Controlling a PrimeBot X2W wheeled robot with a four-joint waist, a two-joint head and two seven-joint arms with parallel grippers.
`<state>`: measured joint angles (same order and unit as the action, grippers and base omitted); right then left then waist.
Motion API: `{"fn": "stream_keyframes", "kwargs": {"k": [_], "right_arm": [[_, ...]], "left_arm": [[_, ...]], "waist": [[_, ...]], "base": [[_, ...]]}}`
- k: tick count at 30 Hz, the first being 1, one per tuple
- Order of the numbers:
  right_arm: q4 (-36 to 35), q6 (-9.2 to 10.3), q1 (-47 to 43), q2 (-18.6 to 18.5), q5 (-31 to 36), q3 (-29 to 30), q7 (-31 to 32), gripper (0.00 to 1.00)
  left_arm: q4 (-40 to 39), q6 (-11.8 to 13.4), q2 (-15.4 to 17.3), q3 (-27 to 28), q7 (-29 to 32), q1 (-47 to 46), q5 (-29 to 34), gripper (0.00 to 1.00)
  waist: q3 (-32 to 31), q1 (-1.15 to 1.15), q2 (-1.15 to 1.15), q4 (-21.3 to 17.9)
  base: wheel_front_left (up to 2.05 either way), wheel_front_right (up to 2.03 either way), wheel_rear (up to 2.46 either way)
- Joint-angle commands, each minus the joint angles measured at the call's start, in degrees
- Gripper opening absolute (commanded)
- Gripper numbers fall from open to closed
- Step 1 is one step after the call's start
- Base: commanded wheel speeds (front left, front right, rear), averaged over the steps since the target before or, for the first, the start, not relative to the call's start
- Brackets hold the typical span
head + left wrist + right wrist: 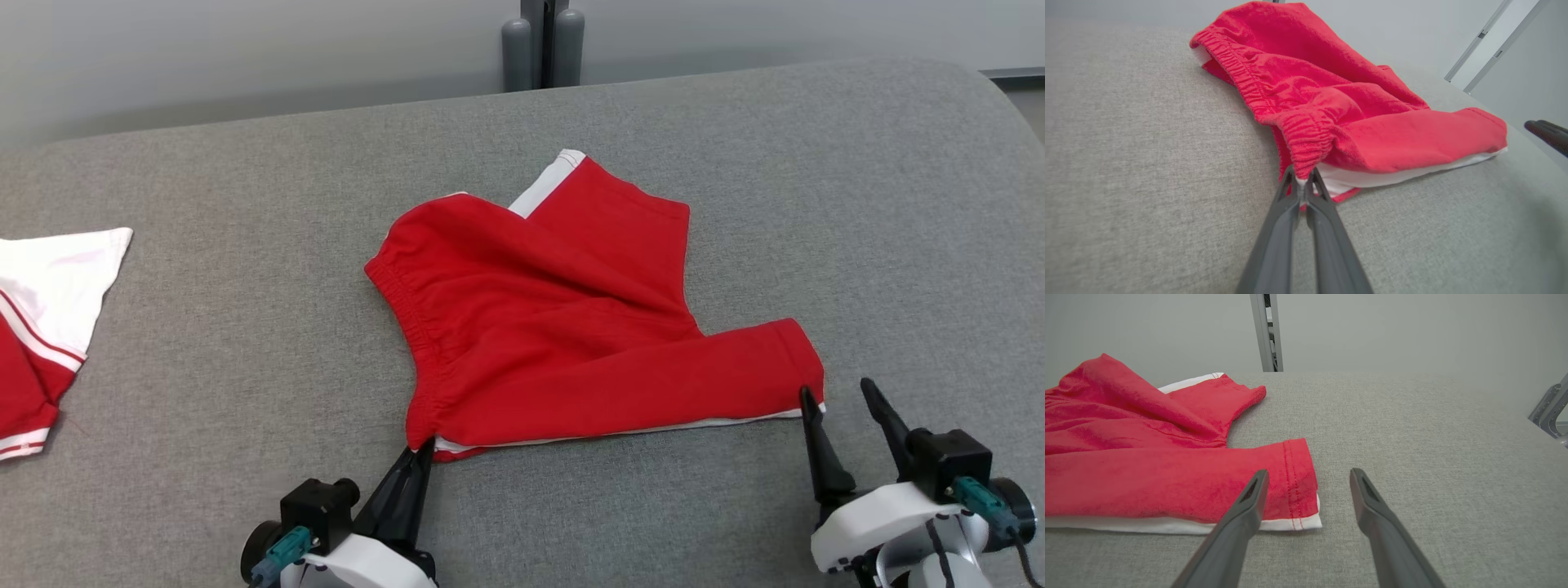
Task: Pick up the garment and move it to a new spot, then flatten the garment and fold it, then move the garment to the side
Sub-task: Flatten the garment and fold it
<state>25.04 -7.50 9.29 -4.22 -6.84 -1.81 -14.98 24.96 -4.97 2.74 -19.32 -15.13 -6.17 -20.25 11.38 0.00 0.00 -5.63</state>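
the red shorts [571, 327] are lying rumpled across the middle of the grey padded worktop [857, 188], reaching towards its front edge, with one leg doubled over the body and white trim showing underneath. a white-and-red garment [49, 318] is resting well apart at the worktop's left edge.

the left gripper [423, 447] is pinching the near corner of the elastic waistband [1237, 69], its two fingers pressed together with the cloth between them. the right gripper [836, 388] is hovering at the leg hem [1295, 473] by the front edge with its fingers spread wide; one finger is sitting over the hem and the other over bare padding, and it is grasping nothing.

judging from this, the work is only getting started: one corner is being held, and the second grasp is not yet made. the shorts are not looking flattened, since the creases and the overlapped leg are plain to see. lifting them to a new spot, smoothing, folding and moving them aside all appear to be remaining.
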Motion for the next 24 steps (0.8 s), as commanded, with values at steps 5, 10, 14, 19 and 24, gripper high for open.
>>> {"fn": "stream_keyframes", "kwargs": {"k": [5, 10, 14, 19, 24], "right_arm": [[3.6, 0.02, -0.9, -0.3, -1.8, -1.1, -0.3, 1.0], [6.2, 0.02, 0.0, -0.3, -3.2, -3.1, -0.3, 1.0], [7.7, 0.02, 0.9, -0.7, -3.9, -4.1, -0.3, 1.0], [9.3, 0.02, 1.9, -1.2, -5.0, -4.9, -0.3, 0.85], [12.0, 0.02, 3.2, -1.6, -6.4, -6.1, -0.1, 0.14]], "left_arm": [[0.1, 0.0, 0.3, 1.7, 0.0, 0.4, 1.3, 0.0], [0.0, -0.4, 0.3, 2.3, 0.0, -0.1, 1.7, 0.0], [-0.2, -0.4, 0.3, 1.9, 0.0, -0.6, 1.4, 0.0], [-0.3, -0.4, 0.3, 1.6, 0.0, -1.2, 1.4, 0.0], [-0.3, -0.4, 0.3, 1.5, 0.0, -1.8, 1.7, 0.0]], "waist": [[-0.3, 0.0, 0.0, 0.4], [0.0, 0.0, 0.0, 0.5], [0.5, 0.0, 0.0, 0.8], [1.2, 0.0, 0.0, 1.0], [2.0, 0.0, 0.0, 1.4]], "base": [[0.0, 0.0, 0.0], [0.0, 0.0, 0.0], [0.0, 0.0, 0.0], [0.0, 0.0, 0.0], [0.0, 0.0, 0.0]]}}
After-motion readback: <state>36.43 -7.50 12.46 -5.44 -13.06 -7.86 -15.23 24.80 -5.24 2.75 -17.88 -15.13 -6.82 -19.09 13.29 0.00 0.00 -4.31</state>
